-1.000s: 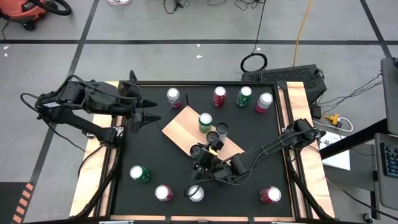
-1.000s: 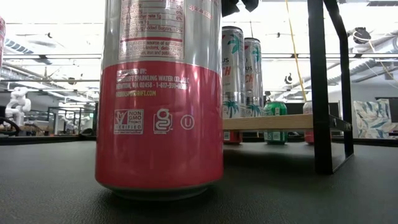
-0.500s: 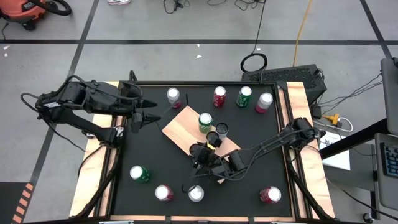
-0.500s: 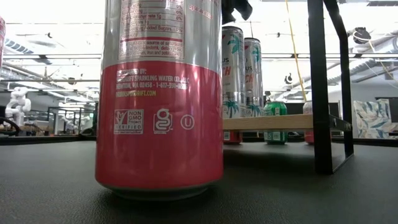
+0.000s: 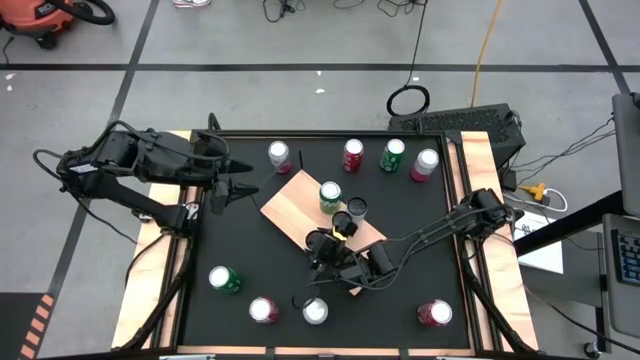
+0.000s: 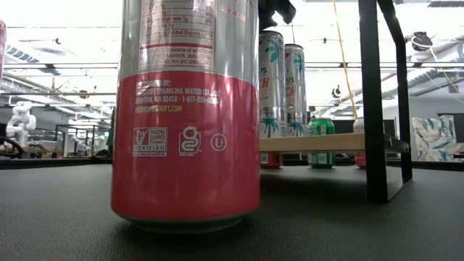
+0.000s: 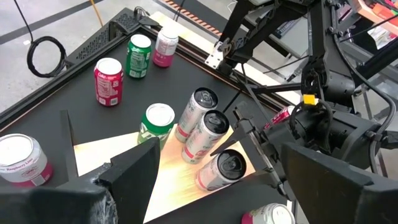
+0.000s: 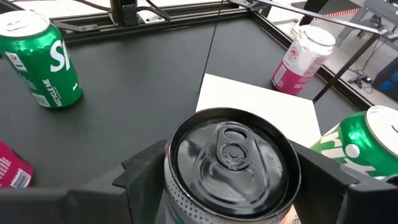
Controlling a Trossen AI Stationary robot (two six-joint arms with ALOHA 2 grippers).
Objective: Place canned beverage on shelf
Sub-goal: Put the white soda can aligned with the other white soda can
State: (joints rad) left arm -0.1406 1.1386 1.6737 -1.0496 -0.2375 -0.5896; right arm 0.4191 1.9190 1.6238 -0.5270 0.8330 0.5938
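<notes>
Shelf (image 5: 290,205) stands on black table (image 5: 400,300).

Grey floor (image 5: 300,40) w/ dark lines. Orange vac (image 5: 40,15) far left, yellow cord (image 5: 487,45) far right. Bright ceiling lights (image 6: 58,32) & pipes (image 6: 435,76) beyond the table.

Right end effector (image 5: 322,252) over shelf (image 5: 290,208) edge, seemingly around a dark-topped can (image 5: 318,243).
</notes>
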